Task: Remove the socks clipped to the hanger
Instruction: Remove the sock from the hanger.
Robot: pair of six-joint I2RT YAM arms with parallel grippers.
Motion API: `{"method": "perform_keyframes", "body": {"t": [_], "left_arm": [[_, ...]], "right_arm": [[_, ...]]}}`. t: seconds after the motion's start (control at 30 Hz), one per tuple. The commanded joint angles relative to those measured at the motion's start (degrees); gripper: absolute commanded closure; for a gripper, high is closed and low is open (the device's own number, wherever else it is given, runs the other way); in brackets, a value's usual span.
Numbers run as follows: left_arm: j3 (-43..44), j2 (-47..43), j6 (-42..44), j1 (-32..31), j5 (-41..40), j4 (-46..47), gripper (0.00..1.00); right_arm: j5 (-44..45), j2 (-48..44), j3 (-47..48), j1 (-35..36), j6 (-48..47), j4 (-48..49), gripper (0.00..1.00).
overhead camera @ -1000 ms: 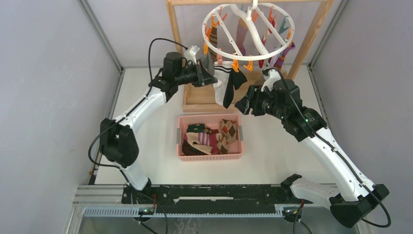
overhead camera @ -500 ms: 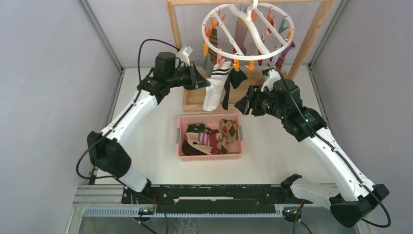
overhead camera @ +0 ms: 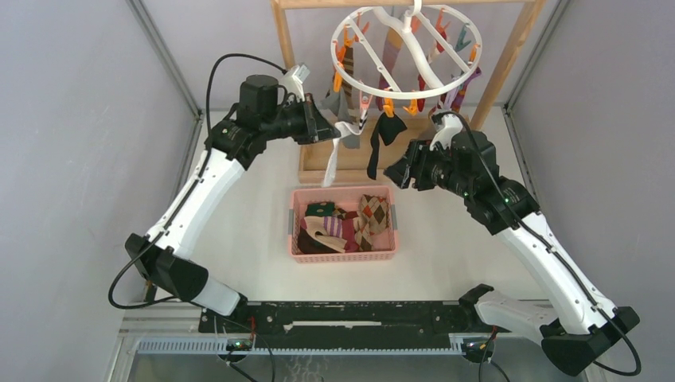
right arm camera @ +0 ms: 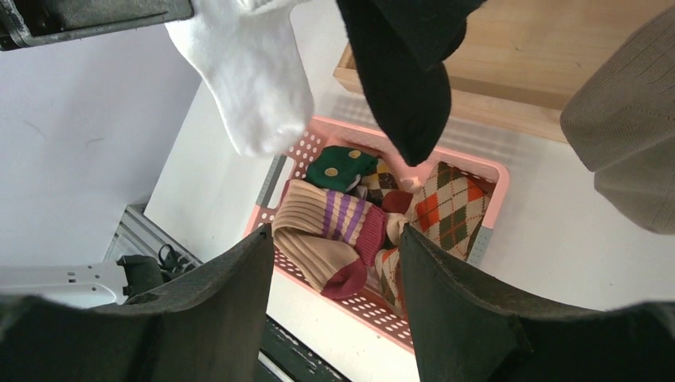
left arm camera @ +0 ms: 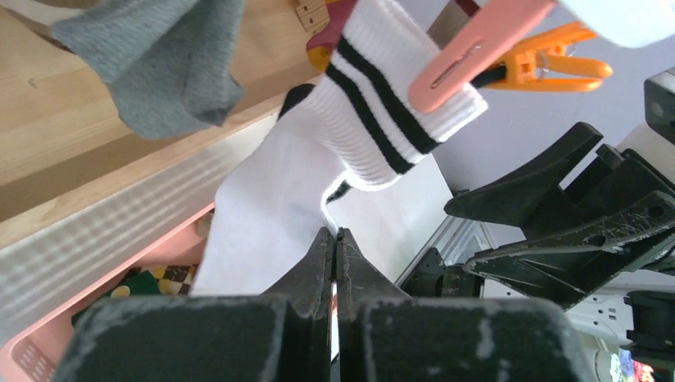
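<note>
left wrist: l tool (left arm camera: 335, 237) tight on sock (left arm camera: 267, 195)

pretty cramped up top: the wooden rack (overhead camera: 285, 40) posts fence the hanger (overhead camera: 423, 70) on both sides, and socks dangle all round its rim. the white sock (left arm camera: 271, 207) and black sock (right arm camera: 398, 87) fill the slot between the left gripper (left arm camera: 335, 239) and right gripper (right arm camera: 338, 247), so there's no clean way through. the basket (overhead camera: 291, 227) blocks mid-table; the bare table (overhead camera: 231, 239) on either side is open.
</note>
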Motion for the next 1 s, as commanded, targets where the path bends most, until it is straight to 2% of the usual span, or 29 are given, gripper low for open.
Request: {"method": "perform_keyframes", "body": {"t": [0.0,0.43,0.7,0.97], "left_arm": [[6.14,-2.38,0.72,-1.75,0.08,-3.94,1.0],[13.87,-2.23,-6.48,-5.0,4.35,-5.42,1.0],[13.39,-3.32,-8.29,-7.63,4.52,-5.43,1.0],[11.7,-4.55,-9.39,-9.7,3.62,-4.61,1.0]], "right_arm": [[-1.72,-2.31,0.23,0.39,0.87,3.14,0.34],[-9.12,-1.18,0.21,1.17,1.59,7.21,0.32],[-11.88,0.76,0.21,2.75,1.77,13.15,0.3],[-11.35,1.18,0.21,8.6,1.55,14.22,0.3]]}}
